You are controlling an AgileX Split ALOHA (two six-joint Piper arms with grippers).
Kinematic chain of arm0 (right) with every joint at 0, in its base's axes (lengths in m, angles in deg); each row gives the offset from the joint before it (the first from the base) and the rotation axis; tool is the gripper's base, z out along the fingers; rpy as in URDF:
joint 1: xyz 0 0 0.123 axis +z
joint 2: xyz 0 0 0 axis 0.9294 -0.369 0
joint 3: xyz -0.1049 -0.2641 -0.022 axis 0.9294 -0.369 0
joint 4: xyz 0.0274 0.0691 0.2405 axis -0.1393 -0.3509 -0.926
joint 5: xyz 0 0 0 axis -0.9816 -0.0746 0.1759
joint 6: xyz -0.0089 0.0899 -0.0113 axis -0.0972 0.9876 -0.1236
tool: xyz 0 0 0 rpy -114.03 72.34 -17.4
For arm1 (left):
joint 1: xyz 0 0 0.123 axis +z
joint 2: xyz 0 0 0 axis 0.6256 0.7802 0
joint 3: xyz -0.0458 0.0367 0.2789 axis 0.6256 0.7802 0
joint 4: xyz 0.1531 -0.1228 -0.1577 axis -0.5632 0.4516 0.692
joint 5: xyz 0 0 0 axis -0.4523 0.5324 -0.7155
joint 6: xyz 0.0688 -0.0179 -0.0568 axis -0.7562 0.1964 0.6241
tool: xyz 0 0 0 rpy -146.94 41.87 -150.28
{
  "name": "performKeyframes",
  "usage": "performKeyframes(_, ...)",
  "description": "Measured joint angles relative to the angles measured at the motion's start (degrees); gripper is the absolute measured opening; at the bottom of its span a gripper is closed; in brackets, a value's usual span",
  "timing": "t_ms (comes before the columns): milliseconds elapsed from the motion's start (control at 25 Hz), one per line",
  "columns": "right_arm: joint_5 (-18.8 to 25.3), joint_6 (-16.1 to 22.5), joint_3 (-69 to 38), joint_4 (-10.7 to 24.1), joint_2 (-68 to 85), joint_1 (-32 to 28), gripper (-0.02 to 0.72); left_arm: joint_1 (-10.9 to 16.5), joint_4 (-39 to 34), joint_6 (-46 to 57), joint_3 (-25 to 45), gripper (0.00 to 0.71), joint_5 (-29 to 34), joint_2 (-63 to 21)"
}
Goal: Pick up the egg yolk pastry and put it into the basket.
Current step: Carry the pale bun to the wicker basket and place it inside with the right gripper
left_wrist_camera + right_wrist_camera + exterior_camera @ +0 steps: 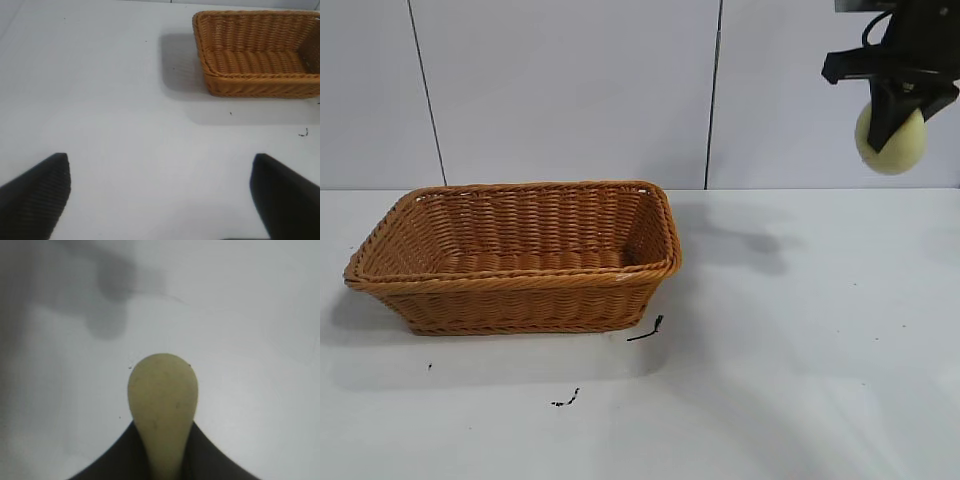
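High at the right of the exterior view, my right gripper [893,125] is shut on the pale yellow-green egg yolk pastry [895,140], well above the table. In the right wrist view the pastry [162,400] is squeezed narrow between the two dark fingers [120,460]. The orange-brown wicker basket [380,255] stands on the table at the left, with nothing seen inside it. The left wrist view shows the basket [260,85] farther off and my left gripper [160,195] open over bare table, its fingers [35,200] wide apart.
Small black specks [645,330] lie on the white table in front of the basket's right corner, with more [565,400] nearer the front. A pale panelled wall stands behind. The held pastry's shadow [755,245] falls right of the basket.
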Motion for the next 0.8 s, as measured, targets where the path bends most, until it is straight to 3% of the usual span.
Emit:
performKeyframes(160,3.06,0.0,6.39,-0.06,-3.73,6.37,0.043,0.0,0.0,0.0,0.0,0.696,0.0,0.0)
performKeyframes(480,3.13,0.38,13.56,-0.23,-9.76,20.11,0.043,0.0,0.0,0.0,0.0,0.696,0.0,0.0)
performKeyframes(640,0.28,0.9,14.16,-0.23,-13.28,25.53,0.043,0.0,0.0,0.0,0.0,0.696,0.0,0.0)
performKeyframes(800,-6.28,1.81,14.24,-0.33,-17.84,28.5,0.043,0.0,0.0,0.0,0.0,0.696,0.0,0.0)
